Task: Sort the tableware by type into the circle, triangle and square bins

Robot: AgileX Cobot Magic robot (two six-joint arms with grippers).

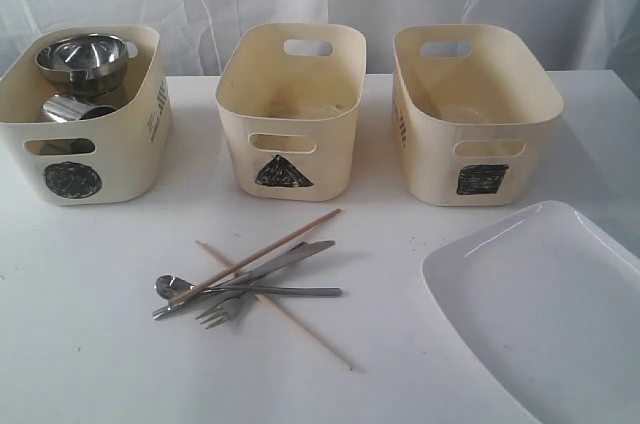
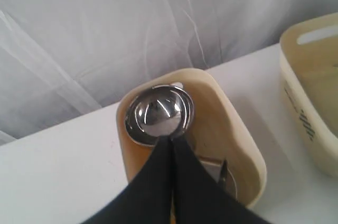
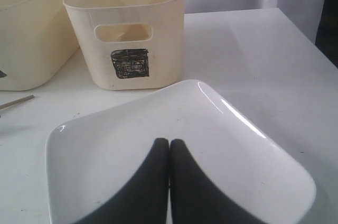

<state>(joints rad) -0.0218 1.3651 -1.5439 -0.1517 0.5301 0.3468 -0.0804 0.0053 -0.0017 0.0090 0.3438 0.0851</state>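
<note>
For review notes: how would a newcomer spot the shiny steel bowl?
Find the leftmost cream plastic bin on the white table, bearing a black circle. Inside, the shiny steel bowl is wide and mouth-up, unlike the narrower steel mug beside it.

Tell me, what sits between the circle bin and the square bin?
The triangle bin stands between them, as the exterior view shows.

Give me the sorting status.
Done: bowl and mug in the circle bin. In hand: nothing; left gripper shut over that bin, right gripper shut over the plate. Left: plate, chopsticks, fork, spoon, knife on the table; triangle bin and square bin look empty.
</note>
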